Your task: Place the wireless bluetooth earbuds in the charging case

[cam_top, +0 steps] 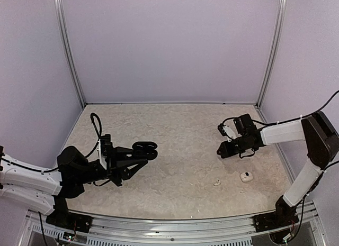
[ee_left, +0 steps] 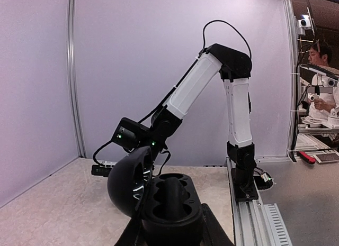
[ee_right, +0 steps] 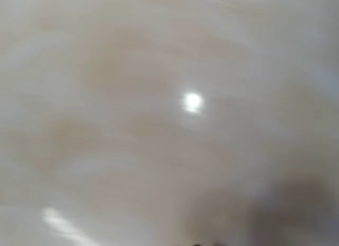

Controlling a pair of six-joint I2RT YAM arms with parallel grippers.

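My left gripper is clamped on the black case and holds it clear of the table. Its lid is swung open to one side, and the two wells face my wrist camera. The wells look empty to me, though dark plastic on dark makes that hard to swear to. My right gripper hangs low over the right part of the table, well apart from the case. Its own camera gives only a blurred smear of table top with no fingers in it, so I cannot tell whether that hand is open or closed, or whether it carries anything. The one earbud I can find is a tiny white bit lying on the table nearer my bases. Just beside it to the right is a larger white oval that I take for a white case. I see no black earbuds anywhere. So I judge that I am at the fetching step, with the case open and ready and nothing seated in it. Next, my right hand needs to come back over that little white bit and settle squarely above it. It should pinch gently so the bit does not skid, and I must make sure which case it belongs in.
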